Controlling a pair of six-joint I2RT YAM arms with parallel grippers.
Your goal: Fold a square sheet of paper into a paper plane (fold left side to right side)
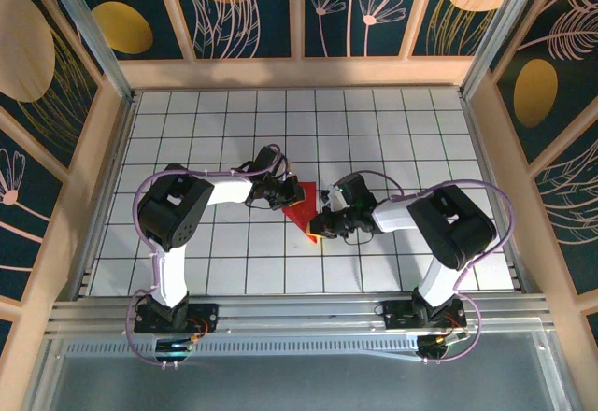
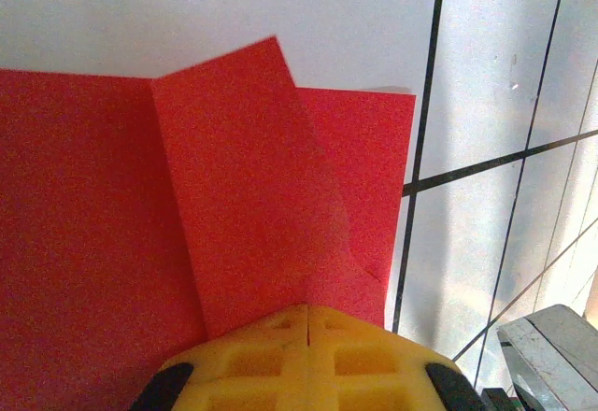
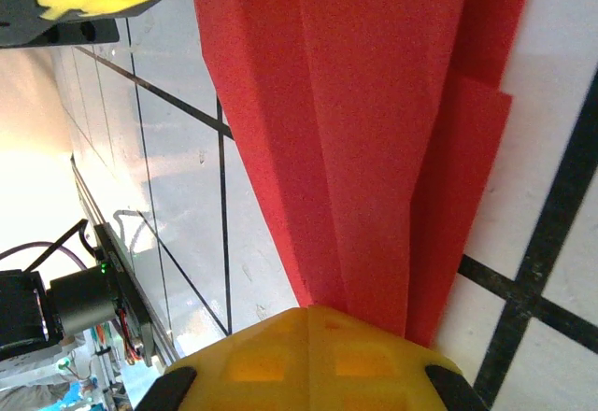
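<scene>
The red paper, thin and matte, lies flat on the white gridded table between the 2 grippers. It is creased into layered flaps that taper to a narrow end at the right gripper. That one and the left gripper each have their blocky yellow fingers closed tip to tip at the paper's edge, and I cannot tell whether they nip it or only press on it.

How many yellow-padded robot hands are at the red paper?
2. The left hand sits at the far-left edge of the folded bright red paper sheet; the right hand at its near pointed tip.
</scene>
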